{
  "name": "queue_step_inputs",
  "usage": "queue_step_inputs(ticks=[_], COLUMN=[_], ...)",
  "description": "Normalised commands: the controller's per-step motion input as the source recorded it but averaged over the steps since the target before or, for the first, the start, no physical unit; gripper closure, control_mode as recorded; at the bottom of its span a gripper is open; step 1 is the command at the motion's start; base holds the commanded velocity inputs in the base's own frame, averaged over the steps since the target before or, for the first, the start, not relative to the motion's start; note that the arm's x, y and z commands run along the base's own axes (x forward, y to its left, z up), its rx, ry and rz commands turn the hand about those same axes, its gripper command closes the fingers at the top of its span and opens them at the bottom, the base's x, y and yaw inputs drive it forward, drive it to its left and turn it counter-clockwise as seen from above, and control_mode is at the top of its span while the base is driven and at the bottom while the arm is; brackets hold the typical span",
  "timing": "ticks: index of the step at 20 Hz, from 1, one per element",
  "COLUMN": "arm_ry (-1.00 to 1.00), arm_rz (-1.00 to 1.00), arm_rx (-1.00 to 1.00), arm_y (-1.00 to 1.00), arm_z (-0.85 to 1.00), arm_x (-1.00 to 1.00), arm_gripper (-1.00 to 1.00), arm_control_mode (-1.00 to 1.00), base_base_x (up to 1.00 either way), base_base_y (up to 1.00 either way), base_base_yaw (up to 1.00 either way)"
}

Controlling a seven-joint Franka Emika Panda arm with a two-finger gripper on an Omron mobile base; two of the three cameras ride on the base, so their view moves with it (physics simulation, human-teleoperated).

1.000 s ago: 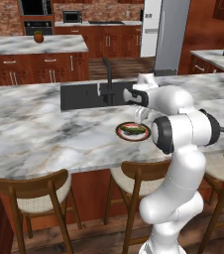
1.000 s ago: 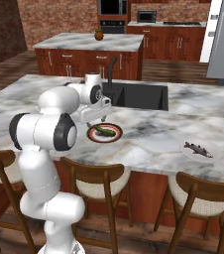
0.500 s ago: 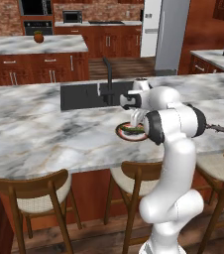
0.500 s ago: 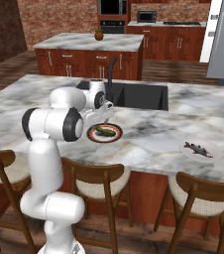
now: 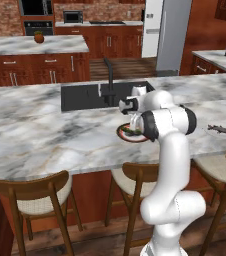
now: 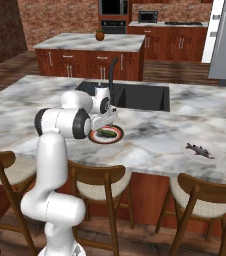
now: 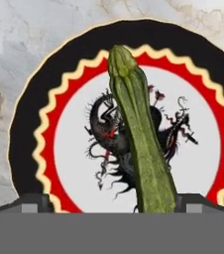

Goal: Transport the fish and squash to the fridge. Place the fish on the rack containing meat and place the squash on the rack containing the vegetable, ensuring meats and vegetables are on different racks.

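Observation:
The squash (image 7: 141, 134), long and olive green, lies on a round plate (image 7: 29, 124) with a black rim, a red zigzag ring and a white centre. My gripper (image 7: 116, 201) hangs close over it, open, one fingertip (image 7: 34, 201) on each side of the squash's near end, and it holds nothing. From the base, the gripper (image 6: 105, 126) is low over the plate (image 6: 116, 135) on the marble counter, just in front of the sink. The fish (image 6: 199, 150), small and dark, lies on a pale plate (image 6: 187, 152) further right on the counter. The grey fridge (image 5: 167, 30) stands shut at the back.
A black sink (image 5: 85, 95) with a dark faucet (image 5: 107, 75) lies just behind the plate. Wooden stools (image 6: 100, 185) line the counter's near edge. A second marble island (image 6: 90, 42) stands behind, with an orange-brown round object (image 6: 100, 35) on it.
The arm has swung round and the hand has come down close over the plate and the squash. The jaws stay open; squash and fish have not moved.

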Motion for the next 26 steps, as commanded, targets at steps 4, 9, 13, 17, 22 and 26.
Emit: queue_step_inputs(ticks=[4, 9, 13, 17, 22, 26], arm_ry=[0.00, 0.00, 0.00, 0.01, 0.05, 0.09], arm_rz=[0.05, 0.07, 0.07, 0.03, 0.01, 0.05], arm_rx=[0.00, 0.00, 0.00, 0.00, 0.00, 0.00], arm_y=[-0.11, -0.18, -0.09, 0.00, 0.00, 0.00], arm_z=[-0.28, -0.23, -0.26, -0.18, -0.26, -0.49], arm_x=[0.34, 0.37, 0.33, 0.01, -0.21, -0.65], arm_gripper=[-1.00, -1.00, -1.00, -1.00, -1.00, -1.00], arm_control_mode=[-1.00, -1.00, -1.00, -1.00, -1.00, -1.00], base_base_x=[0.00, 0.00, 0.00, 0.00, 0.00, 0.00], base_base_y=[0.00, 0.00, 0.00, 0.00, 0.00, 0.00], base_base_yaw=[0.00, 0.00, 0.00, 0.00, 0.00, 0.00])
